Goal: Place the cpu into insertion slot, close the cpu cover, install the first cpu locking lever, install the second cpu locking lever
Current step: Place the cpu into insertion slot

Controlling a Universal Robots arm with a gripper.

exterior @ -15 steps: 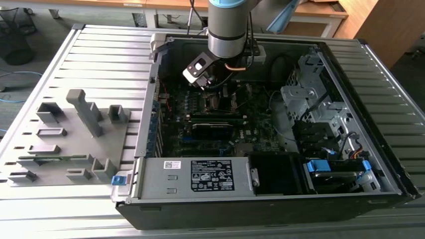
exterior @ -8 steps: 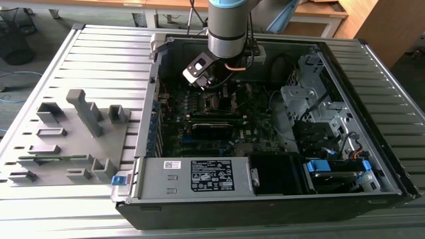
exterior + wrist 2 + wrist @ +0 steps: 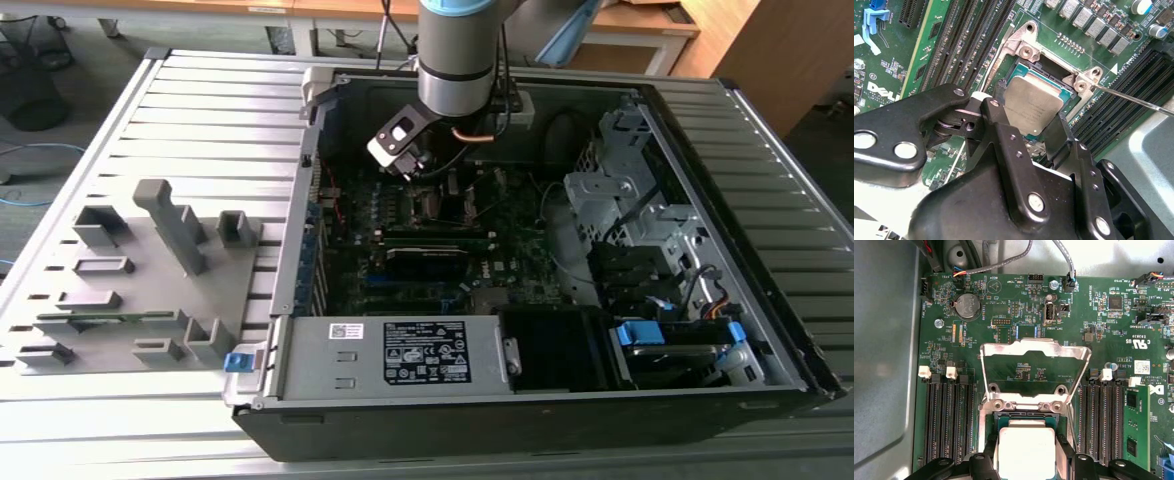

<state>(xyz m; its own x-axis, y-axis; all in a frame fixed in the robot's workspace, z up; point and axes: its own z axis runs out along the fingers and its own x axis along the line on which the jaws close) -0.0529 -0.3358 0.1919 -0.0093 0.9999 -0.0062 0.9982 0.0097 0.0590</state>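
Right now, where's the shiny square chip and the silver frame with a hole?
Silver-grey square metal chip [image 3: 1026, 450]: first wrist view, bottom centre.
Silver windowed metal frame [image 3: 1034, 346]: first wrist view, its free-end bar.

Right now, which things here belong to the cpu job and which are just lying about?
Job: cpu, between the fingers; insertion slot; cpu cover, raised; locking lever.
Idle: memory slots; coin battery; power supply; grey fixture plate.
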